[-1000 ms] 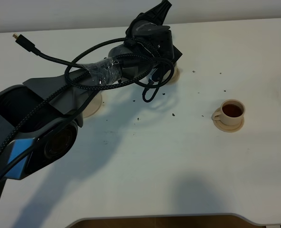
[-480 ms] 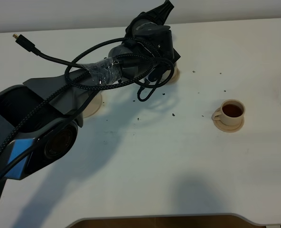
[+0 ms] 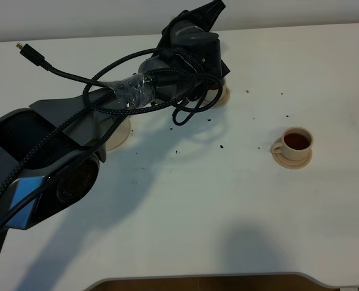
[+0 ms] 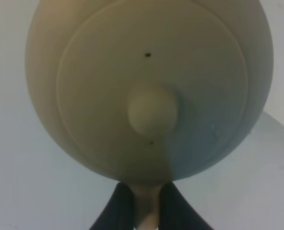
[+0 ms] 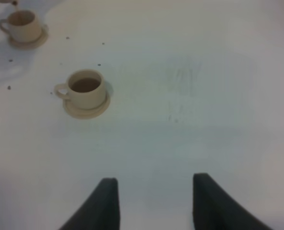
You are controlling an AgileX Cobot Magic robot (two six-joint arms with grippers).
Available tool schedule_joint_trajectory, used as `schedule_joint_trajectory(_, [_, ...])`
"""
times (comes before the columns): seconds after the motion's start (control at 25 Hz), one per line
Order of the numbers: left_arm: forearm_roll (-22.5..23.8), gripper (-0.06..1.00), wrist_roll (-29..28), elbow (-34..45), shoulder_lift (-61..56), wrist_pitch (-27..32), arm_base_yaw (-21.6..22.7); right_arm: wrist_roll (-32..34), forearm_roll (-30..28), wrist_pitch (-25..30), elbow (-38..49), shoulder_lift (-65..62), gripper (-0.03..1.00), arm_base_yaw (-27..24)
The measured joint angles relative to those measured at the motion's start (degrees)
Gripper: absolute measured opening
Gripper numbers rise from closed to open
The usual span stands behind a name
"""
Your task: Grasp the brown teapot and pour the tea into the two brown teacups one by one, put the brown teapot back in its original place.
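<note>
One cup [image 3: 296, 142], 3 o'clock, full; left gripper [image 4: 146, 211] clamps teapot [image 4: 147, 91] above second cup [image 5: 23, 25], 12 o'clock. Next: steady tilt. Right gripper [image 5: 154, 203] wide.

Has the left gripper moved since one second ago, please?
Yes, slightly. In the high view the left gripper has swung rightward near the table's far edge, judged against the unmoved filled teacup.

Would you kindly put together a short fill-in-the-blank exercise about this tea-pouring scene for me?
The gripper clamping the brown teapot by its handle belongs to the ____ arm.
The right gripper has its jaws ____.
The teacup holding dark tea stands on a ____.
Missing words: left; open; saucer.
</note>
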Motion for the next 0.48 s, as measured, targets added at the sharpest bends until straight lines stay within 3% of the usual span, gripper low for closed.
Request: schedule_joint_trajectory(0.48, [0.2,0.12,2.3,0.0,0.0,-0.4,0.0,0.0,0.0,0.0,0.0,0.0,0.38,0.0])
